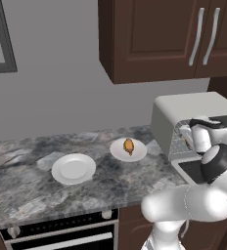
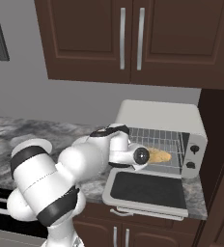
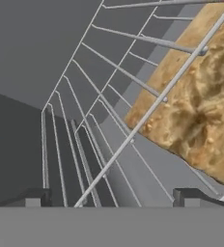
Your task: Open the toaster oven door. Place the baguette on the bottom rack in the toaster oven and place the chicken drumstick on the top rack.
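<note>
Pincer (image 3: 111, 198) wide open, holding nothing, baguette (image 3: 196, 96) lying just ahead on the bottom rack (image 3: 85, 144)

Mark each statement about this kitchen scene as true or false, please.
1. The toaster oven door is closed. False: it lies folded down, open.
2. The baguette is inside the toaster oven. True.
3. The chicken drumstick lies on a white plate. True.
4. The fingers are shut on the baguette. False: they stand apart, holding nothing.
5. The second plate holds bread. False: it is empty.
</note>
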